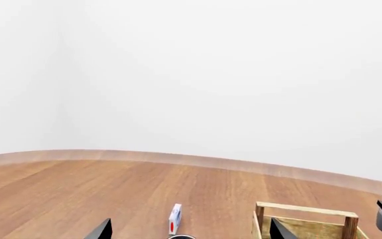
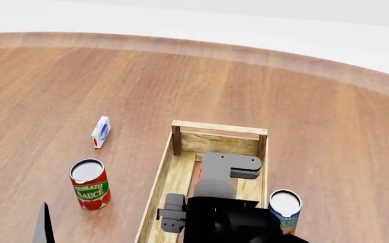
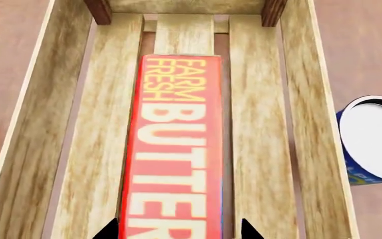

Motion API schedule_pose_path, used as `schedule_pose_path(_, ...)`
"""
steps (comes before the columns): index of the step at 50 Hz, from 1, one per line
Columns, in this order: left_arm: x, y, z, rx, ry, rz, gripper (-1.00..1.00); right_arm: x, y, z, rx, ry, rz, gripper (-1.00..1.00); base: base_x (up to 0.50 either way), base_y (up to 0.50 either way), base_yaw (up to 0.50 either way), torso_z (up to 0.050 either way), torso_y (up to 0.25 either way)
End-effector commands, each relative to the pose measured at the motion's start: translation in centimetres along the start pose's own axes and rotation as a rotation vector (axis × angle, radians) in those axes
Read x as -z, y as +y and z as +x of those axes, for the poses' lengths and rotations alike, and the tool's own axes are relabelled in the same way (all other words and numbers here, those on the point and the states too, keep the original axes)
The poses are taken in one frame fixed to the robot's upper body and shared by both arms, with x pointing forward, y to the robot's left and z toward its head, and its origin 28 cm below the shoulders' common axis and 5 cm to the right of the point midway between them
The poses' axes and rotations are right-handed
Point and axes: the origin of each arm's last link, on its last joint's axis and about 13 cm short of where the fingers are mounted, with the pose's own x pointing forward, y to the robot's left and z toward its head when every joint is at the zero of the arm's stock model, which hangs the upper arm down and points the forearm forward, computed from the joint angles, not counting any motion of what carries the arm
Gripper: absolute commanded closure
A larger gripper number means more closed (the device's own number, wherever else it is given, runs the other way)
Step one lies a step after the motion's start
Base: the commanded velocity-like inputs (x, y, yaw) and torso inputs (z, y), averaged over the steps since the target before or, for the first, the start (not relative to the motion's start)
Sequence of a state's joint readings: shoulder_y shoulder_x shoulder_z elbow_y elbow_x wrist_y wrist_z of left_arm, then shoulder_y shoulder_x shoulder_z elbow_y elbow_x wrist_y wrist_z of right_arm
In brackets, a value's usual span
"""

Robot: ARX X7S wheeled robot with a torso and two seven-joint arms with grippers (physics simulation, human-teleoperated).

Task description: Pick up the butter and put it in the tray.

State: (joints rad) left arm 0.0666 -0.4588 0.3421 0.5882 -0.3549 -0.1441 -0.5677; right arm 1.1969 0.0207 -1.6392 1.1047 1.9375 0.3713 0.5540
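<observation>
Butter point(image 3: 175, 149), flat on slatted wooden tray point(image 3: 264, 149)

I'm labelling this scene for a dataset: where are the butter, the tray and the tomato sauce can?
butter point(image 3: 174, 149): right wrist view, on the printed red top face.
tray point(image 2: 218, 127): head view, on the far end rail.
tomato sauce can point(image 2: 90, 188): head view, on the red and green label.

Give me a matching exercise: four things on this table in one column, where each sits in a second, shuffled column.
1. red-orange rectangular butter carton
2. red tomato sauce can
3. blue-labelled can
4. small white, blue and red carton

A. outside the crate's right wall
B. lying on the light wooden tray's slats
C. left of the crate, nearest the robot
D. left of the crate, farther back

Pairs: 1-B, 2-C, 3-A, 4-D
</observation>
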Motion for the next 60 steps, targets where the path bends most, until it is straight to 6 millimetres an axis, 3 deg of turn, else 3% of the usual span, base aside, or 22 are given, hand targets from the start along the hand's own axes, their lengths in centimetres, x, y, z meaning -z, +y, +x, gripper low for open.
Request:
schedule_pose_path(1, -0.2, 0.1, 0.3, 0.009, -0.011, -0.019, -1.00, -0.1, 1.1, -0.4, -0.067, -0.024, -0.059, -1.00, 0.00, 0.00, 0.00, 0.000, 0.000)
schedule_pose_path(28, -0.2, 0.0, 0.3, 0.012, -0.013, -0.019, -1.00, -0.4, 1.5, -0.8, -0.103, -0.034, -0.076, -1.00, 0.00, 0.00, 0.00, 0.000, 0.000)
schedule_pose_path(38, -0.2, -0.1, 0.2, 0.014, -0.013, -0.018, -1.00, -1.5, 1.7, -1.6, -0.074, -0.096, -0.091, -1.00, 0.00, 0.00, 0.00, 0.000, 0.000)
schedule_pose_path(46, -0.2, -0.1, 0.2, 0.016, -0.011, -0.017, -1.00, -2.7, 1.2, -3.2, -0.058, -0.139, -0.065, -1.00, 0.00, 0.00, 0.00, 0.000, 0.000)
schedule_pose_path(60, -0.2, -0.2, 0.2, 0.019, -0.011, -0.017, -1.00, -3.5, 0.5, -8.1, -0.144, -0.241, 0.026, -1.00, 0.00, 0.00, 0.00, 0.000, 0.000)
